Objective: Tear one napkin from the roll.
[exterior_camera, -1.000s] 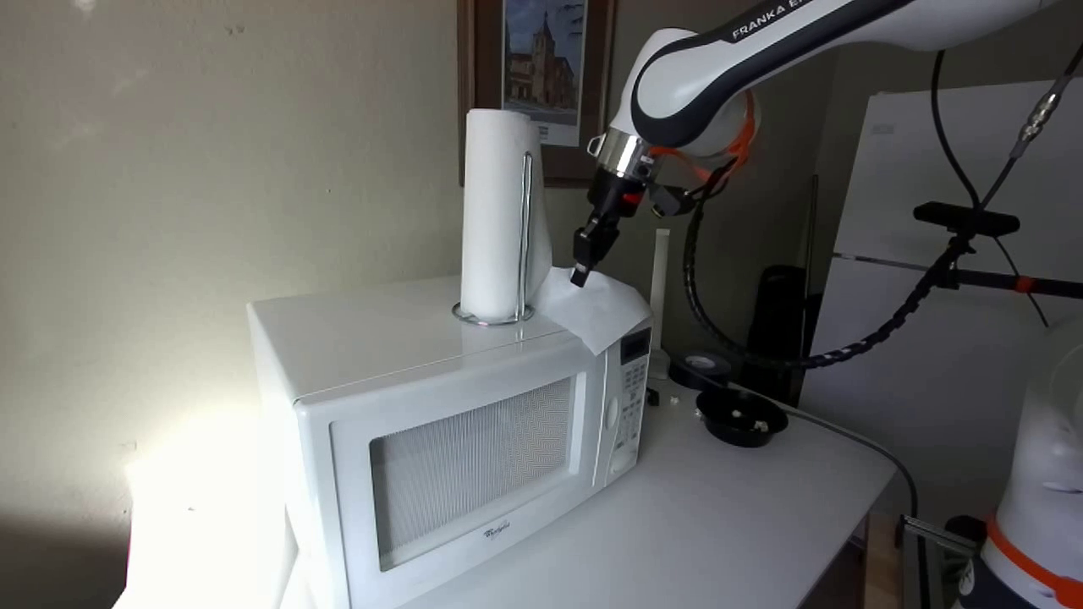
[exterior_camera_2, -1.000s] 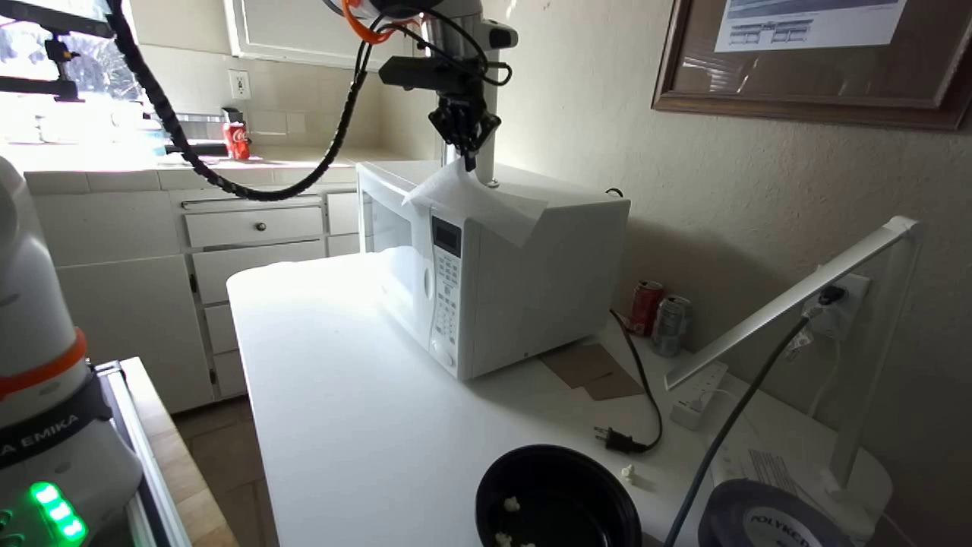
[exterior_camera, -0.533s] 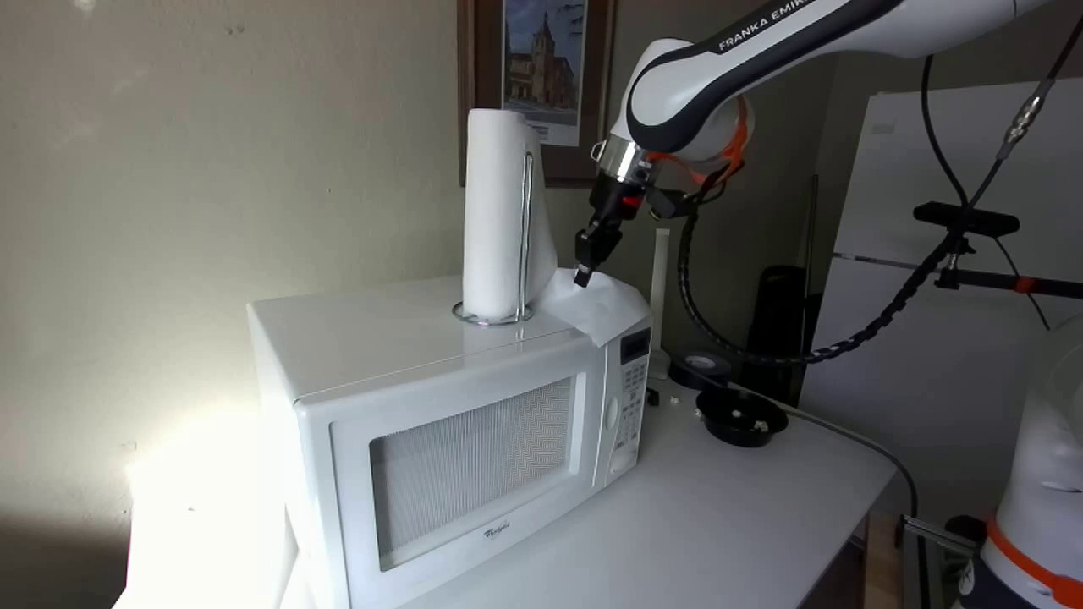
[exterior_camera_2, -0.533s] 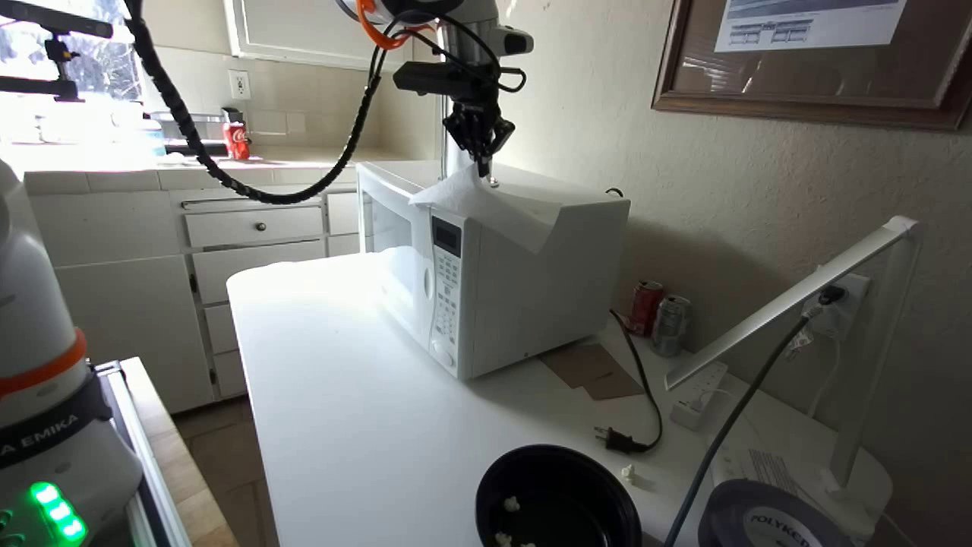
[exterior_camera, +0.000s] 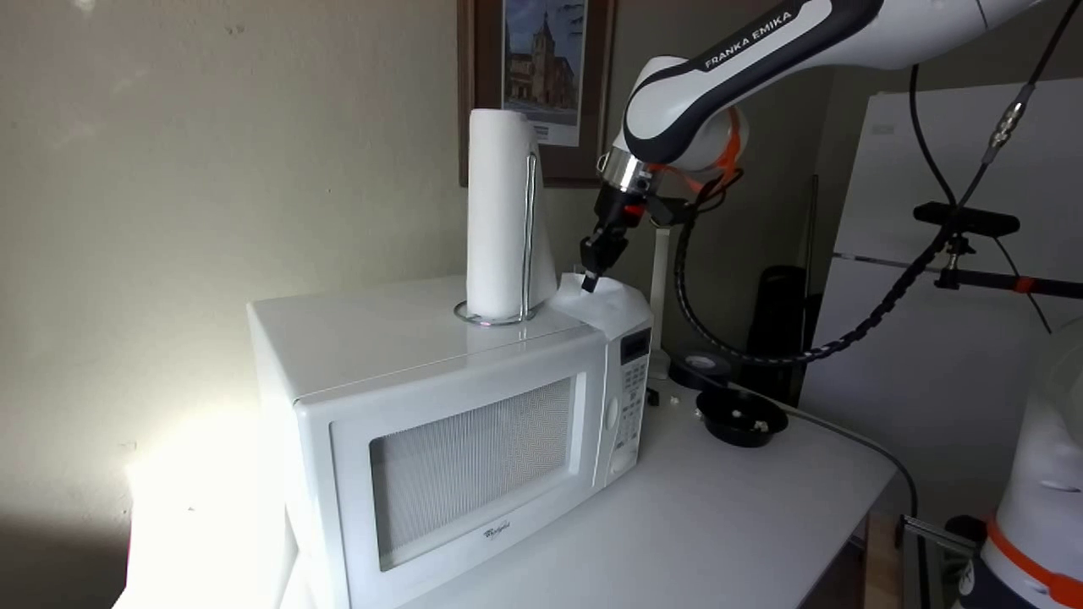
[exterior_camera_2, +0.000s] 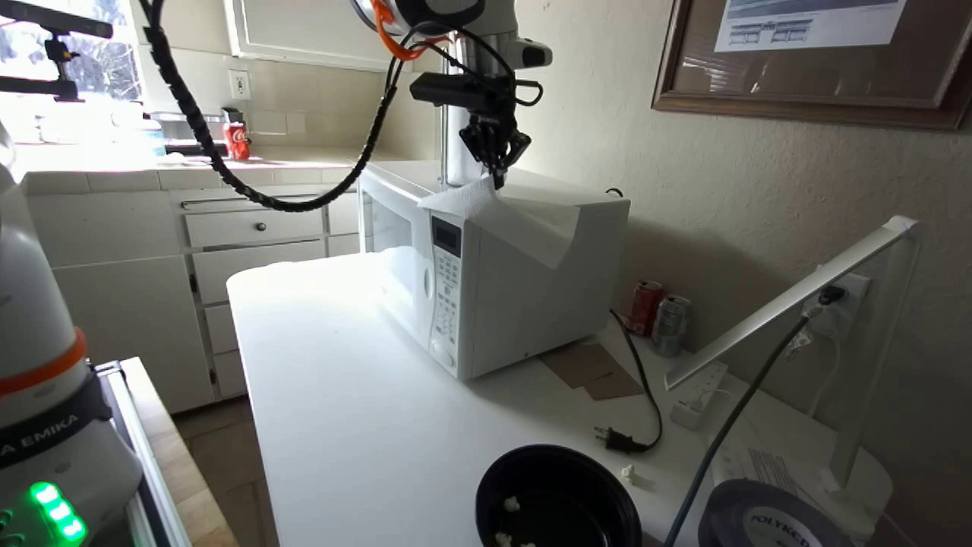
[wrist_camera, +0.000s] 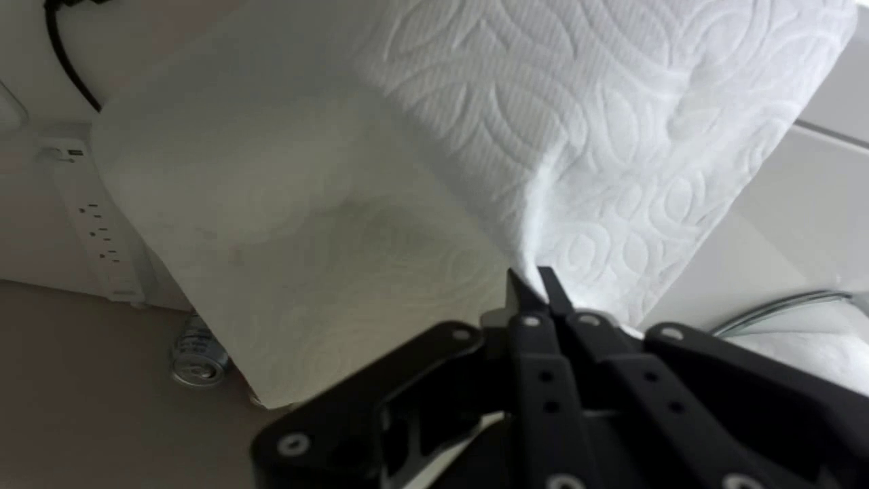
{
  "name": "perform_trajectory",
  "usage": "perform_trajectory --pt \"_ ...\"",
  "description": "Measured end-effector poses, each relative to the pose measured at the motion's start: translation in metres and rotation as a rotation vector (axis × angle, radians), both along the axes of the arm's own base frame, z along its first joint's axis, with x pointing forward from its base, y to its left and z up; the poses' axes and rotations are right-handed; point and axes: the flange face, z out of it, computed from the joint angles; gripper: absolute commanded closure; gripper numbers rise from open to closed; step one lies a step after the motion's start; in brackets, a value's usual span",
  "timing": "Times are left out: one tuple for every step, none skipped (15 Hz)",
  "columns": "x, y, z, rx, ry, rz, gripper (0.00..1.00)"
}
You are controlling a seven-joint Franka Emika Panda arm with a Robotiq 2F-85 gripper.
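Observation:
The roll (exterior_camera: 495,211) stands upright on a wire holder (exterior_camera: 529,228) on the microwave's top. The napkin (exterior_camera: 613,309), a thin white sheet, drapes over the microwave's near corner and side; it also shows in an exterior view (exterior_camera_2: 531,235). My gripper (exterior_camera: 590,286) is shut on a pinched fold of the napkin just above the microwave's top, beside the roll. In the wrist view the gripper (wrist_camera: 529,275) has the fold between its fingertips, and the sheet (wrist_camera: 611,136) spreads to both sides. A loose flap hangs from the roll; I cannot tell whether the napkin still joins it.
The white microwave (exterior_camera: 457,423) stands on a white table (exterior_camera_2: 357,425). A black bowl (exterior_camera_2: 558,494) with popcorn, a plug cord (exterior_camera_2: 642,380), two cans (exterior_camera_2: 645,308), a power strip (exterior_camera_2: 699,395) and a lamp (exterior_camera_2: 797,296) are on the table. A framed picture (exterior_camera: 537,85) hangs behind.
My gripper has moved away from the roll and slightly down, pulling the napkin along. The sheet hangs further over the microwave's side. The roll stays upright, shifted very slightly.

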Motion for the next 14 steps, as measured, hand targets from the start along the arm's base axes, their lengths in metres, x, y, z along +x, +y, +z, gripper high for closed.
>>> perform_trajectory --pt "0.001 -0.004 -0.002 -0.001 0.003 -0.007 1.0" --pt "0.002 -0.007 -0.003 -0.002 0.006 -0.014 1.0" --pt "0.002 -0.011 -0.004 -0.005 0.009 -0.021 1.0" --pt "0.003 -0.014 -0.006 -0.01 0.013 -0.028 1.0" --pt "0.004 -0.018 -0.007 -0.016 0.015 -0.034 1.0" --pt "0.004 -0.021 -0.007 -0.021 0.017 -0.042 1.0" --pt "0.004 -0.025 -0.008 -0.025 0.019 -0.05 1.0" --pt "0.004 -0.027 -0.008 -0.028 0.021 -0.056 1.0" --pt "0.003 -0.029 -0.008 -0.031 0.022 -0.06 1.0" --pt "0.003 -0.031 -0.008 -0.035 0.025 -0.064 1.0" --pt "0.003 -0.033 -0.01 -0.038 0.029 -0.068 1.0" --pt "0.003 -0.035 -0.011 -0.042 0.034 -0.073 1.0" --pt "0.003 -0.037 -0.013 -0.046 0.04 -0.078 1.0" --pt "0.003 -0.039 -0.015 -0.049 0.045 -0.083 1.0"
